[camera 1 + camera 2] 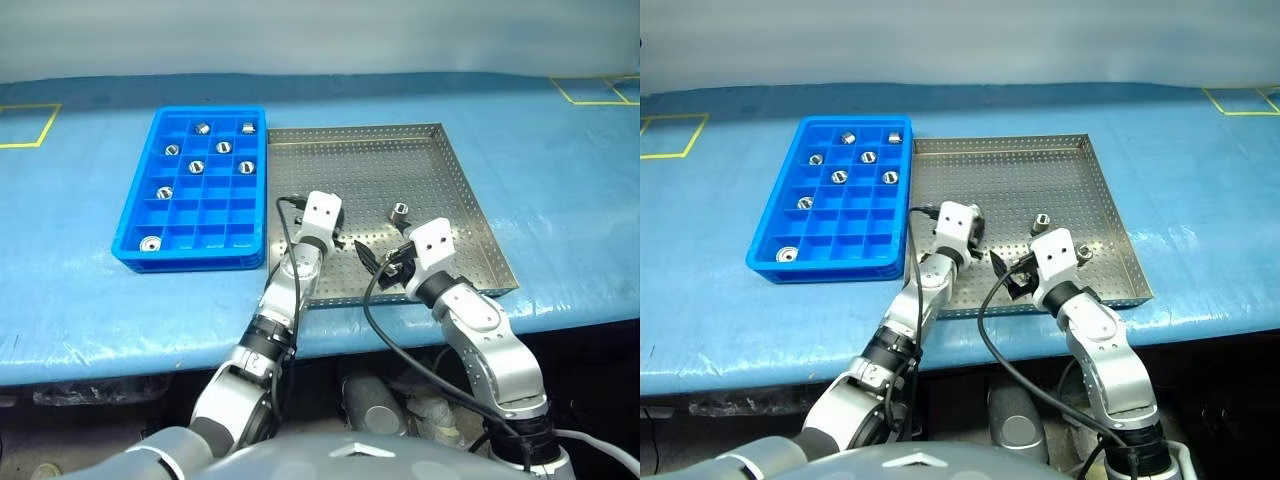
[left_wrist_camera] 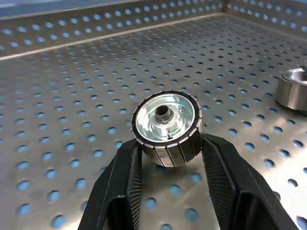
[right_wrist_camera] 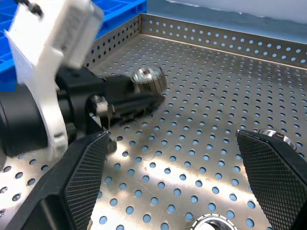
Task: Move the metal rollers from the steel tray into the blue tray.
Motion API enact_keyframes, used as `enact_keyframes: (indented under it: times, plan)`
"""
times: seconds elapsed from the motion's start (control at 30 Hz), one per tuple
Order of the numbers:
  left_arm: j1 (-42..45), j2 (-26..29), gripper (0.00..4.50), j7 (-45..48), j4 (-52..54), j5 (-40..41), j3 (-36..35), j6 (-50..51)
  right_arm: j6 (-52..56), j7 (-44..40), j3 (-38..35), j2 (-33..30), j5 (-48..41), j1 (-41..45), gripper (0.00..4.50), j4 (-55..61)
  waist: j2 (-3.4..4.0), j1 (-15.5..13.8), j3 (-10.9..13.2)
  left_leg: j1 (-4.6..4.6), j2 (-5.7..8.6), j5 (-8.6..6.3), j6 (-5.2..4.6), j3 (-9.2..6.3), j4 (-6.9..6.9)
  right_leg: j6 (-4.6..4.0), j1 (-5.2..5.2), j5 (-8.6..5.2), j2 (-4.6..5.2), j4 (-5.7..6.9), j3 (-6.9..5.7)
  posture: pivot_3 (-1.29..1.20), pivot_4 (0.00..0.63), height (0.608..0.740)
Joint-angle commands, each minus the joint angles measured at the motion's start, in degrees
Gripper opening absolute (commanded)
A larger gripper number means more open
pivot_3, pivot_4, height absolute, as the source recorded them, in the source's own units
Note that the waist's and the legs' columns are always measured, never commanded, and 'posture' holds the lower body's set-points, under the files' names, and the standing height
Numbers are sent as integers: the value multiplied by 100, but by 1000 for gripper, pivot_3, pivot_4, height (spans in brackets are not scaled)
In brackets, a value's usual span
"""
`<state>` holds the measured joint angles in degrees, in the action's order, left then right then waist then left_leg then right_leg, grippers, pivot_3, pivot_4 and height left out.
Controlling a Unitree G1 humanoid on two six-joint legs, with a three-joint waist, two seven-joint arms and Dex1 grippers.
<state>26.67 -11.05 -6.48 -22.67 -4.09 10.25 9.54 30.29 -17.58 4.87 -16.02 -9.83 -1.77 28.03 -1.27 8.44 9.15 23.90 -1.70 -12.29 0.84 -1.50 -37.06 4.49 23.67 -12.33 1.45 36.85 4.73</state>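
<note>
Blue-covered table, steel tray (image 1: 455, 190) centre, blue tray (image 1: 135, 235) to left. L gripper (image 2: 168, 158) clamped on roller (image 2: 167, 127), bore facing wrist, above tray floor. R gripper (image 3: 172, 177) spread wide, empty, nearer loose rollers.

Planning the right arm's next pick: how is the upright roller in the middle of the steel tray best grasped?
Probably across its ribbed round side, as the left gripper pinches its roller. The upright roller stands apart on the steel tray, so come in low from the near edge, fingers either side.
</note>
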Motion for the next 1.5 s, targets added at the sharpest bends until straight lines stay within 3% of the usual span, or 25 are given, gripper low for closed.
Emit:
enact_keyframes:
  times: [0.03,0.3,0.53,1.2,1.37,1.5]
  plan:
    - [-212,-230,1607,-768,970,-236,-231,-39,-138,-65,42,8,-12,74,4500,42,0,-16,0,-2,0,0,0,0,0,-1,-2,0,0,1,0,-174,150,740]
    - [-355,-174,1607,-2036,1624,-500,-810,387,-154,-215,145,-15,-10,228,4500,-140,-1,-151,0,-1,2,0,0,0,-3,1,-5,0,0,-2,-1,-120,150,740]
    - [-364,33,1607,-2370,1743,-572,-1161,530,-177,-318,205,-12,-5,346,4500,-267,-3,-250,1,1,3,0,0,-1,-3,0,-4,0,1,-3,-2,-100,150,740]
    - [-355,-108,1607,-3155,1638,-121,-1919,1382,-173,-369,202,-43,45,319,4500,-257,1,-349,-2,-15,2,0,0,1,-5,-5,-16,-2,0,0,-3,-103,150,740]
    - [-323,-88,3282,-3187,1640,-102,-1882,1467,-164,-341,170,-28,35,312,4500,-247,3,-328,-4,-17,2,0,1,2,-5,-4,-18,-2,0,-1,-1,-109,150,740]
    - [-355,37,4481,-2612,1709,-123,-1467,1224,-140,-217,36,34,6,341,4500,-244,4,-346,-4,-16,3,0,1,1,-4,-5,-18,-2,0,-1,-2,-109,150,740]
